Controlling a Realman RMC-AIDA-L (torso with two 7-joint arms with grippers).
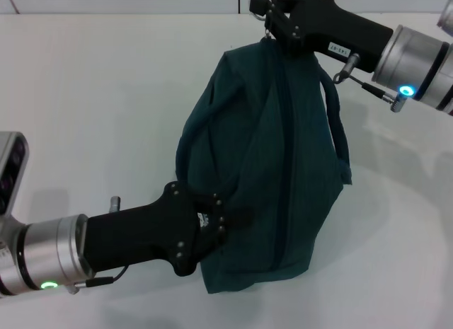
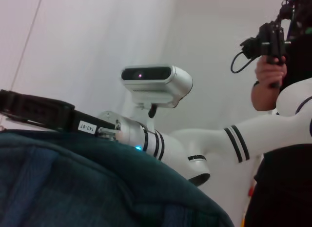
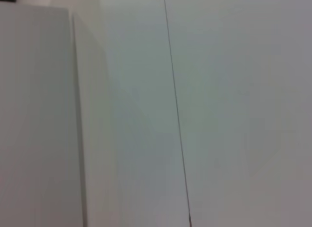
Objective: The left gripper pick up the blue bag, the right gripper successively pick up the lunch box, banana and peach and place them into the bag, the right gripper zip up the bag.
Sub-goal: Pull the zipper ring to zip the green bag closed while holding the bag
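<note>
- Table [image 1: 85, 95]: a plain white surface carrying the whole scene; no lunch box, banana or peach shows on it in any view.
- Blue bag [image 1: 269, 166]: a large dark teal fabric bag standing in the middle of the table, its base resting on the surface and its top pulled up and away from the robot. The zipper line runs down its middle and looks closed along the visible length. The cloth sags and creases, so it is judged soft and limp, likely weighted by its contents; best held by handle, seam or zipper pull, not the slack panel.
- Left gripper [image 1: 221, 217]: at the bag's lower near side, fingers pressed together on a fold of the fabric by the handle loop, steadying it.
- Right gripper [image 1: 272, 21]: at the bag's top far end, against the upper edge where the zipper ends; its fingers are closed on the zipper pull. Its wrist view shows only blank wall.
- Bystander's hand [image 2: 268, 75]: in the left wrist view, holding a black device beyond the robot's white arm.
</note>
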